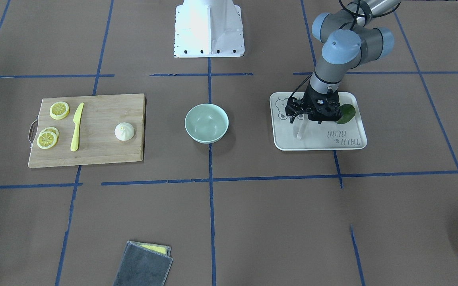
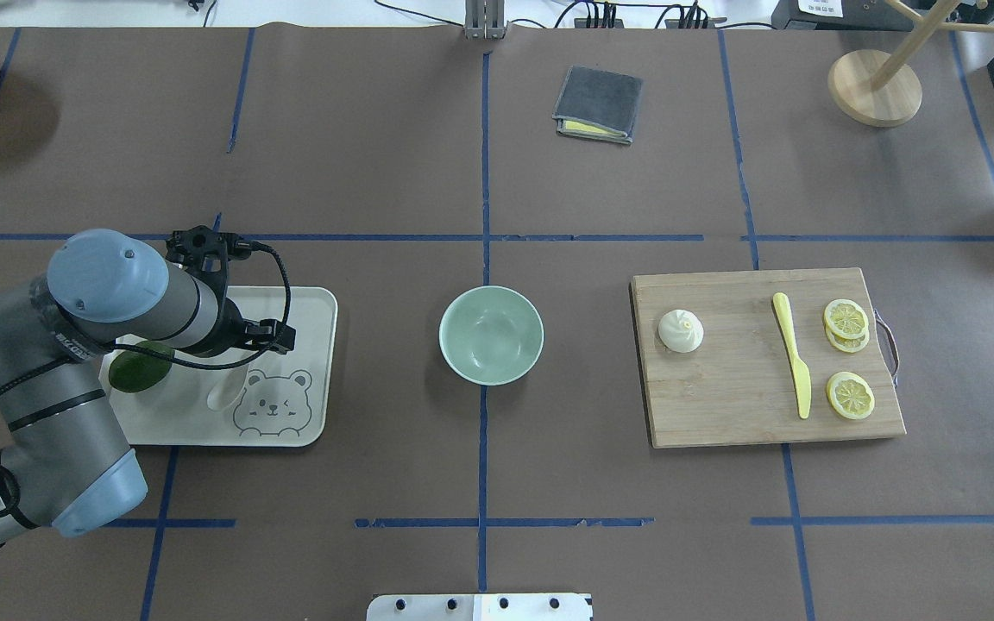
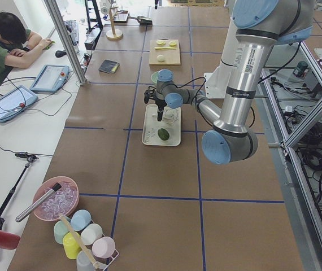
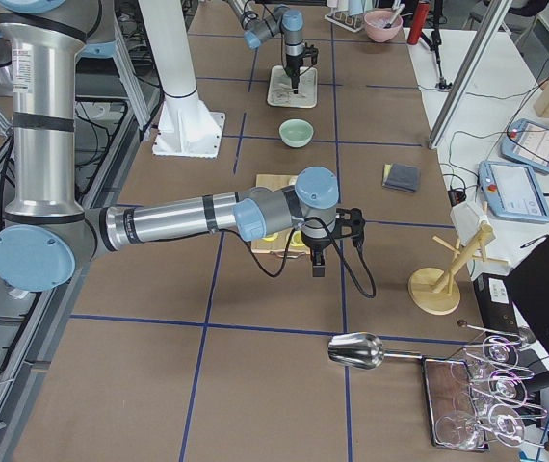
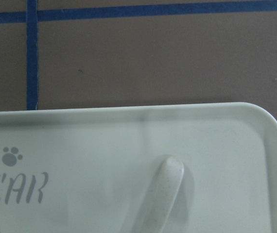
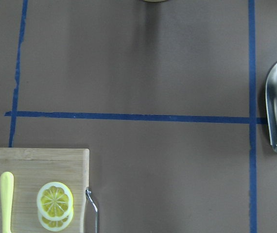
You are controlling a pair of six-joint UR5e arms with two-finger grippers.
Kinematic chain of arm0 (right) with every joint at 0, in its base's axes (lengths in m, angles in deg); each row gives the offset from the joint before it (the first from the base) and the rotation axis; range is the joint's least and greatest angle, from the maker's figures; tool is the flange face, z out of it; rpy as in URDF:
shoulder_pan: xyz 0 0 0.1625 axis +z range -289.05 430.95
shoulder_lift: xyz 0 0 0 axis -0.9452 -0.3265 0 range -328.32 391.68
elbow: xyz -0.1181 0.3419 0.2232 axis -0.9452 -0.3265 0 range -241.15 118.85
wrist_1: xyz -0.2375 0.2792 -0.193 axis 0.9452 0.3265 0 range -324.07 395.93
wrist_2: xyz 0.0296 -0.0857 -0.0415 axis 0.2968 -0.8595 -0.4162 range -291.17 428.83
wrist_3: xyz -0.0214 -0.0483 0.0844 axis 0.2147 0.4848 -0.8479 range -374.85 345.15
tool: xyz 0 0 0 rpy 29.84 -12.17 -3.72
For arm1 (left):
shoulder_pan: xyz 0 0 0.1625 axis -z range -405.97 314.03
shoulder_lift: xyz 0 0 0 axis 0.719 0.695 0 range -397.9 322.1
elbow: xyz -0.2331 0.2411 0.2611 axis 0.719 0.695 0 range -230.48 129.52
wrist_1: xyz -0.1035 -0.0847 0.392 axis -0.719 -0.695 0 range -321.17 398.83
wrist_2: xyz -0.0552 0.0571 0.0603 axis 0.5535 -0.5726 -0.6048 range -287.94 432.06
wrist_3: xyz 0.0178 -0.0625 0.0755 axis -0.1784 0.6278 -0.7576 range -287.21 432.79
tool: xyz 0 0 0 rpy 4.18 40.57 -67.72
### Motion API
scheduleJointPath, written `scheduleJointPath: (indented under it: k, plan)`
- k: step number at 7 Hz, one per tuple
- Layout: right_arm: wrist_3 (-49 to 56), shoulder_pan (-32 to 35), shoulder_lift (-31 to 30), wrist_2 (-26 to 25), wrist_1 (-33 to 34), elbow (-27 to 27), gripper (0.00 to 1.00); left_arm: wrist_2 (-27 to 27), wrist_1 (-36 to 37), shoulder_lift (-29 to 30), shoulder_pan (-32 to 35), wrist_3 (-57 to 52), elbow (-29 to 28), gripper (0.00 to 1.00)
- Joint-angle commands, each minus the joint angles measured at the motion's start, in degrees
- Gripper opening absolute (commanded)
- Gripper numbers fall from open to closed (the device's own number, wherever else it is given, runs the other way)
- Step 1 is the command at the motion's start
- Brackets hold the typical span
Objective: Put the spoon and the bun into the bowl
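Currently bowl [image 2: 491, 336] empty; spoon [image 1: 300, 131] left of it, bun [image 2: 681, 331] right, neither in. Left pincer [image 1: 311, 114] over spoon, wide open.

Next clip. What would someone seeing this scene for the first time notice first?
The left tool draws the eye: it hangs over the white bear tray, close above the spoon and beside a dark green fruit. The mint bowl sits empty at the table's centre. The bun lies on the wooden board with lemon slices and a yellow knife.
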Motion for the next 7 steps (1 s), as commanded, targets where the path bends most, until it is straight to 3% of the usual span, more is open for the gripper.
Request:
scheduleJointPath:
  k: [1, 2, 7]
  plan:
    - [-7.04, -3.39, 0.03, -0.06, -2.04, 2.38, 1.00, -0.22, -0.95, -0.10, -0.87, 0.38, -0.98, 1.00]
    - [-9.58, -4.71, 0.03, -0.23, -2.12, 3.26, 1.00, -0.22, -0.95, -0.01, -0.87, 0.38, -0.98, 0.93]
    - [-14.95, -8.15, 1.26, -0.67, -2.13, 4.76, 1.00, -0.22, -0.95, -0.28, -0.87, 0.38, -0.46, 0.16]
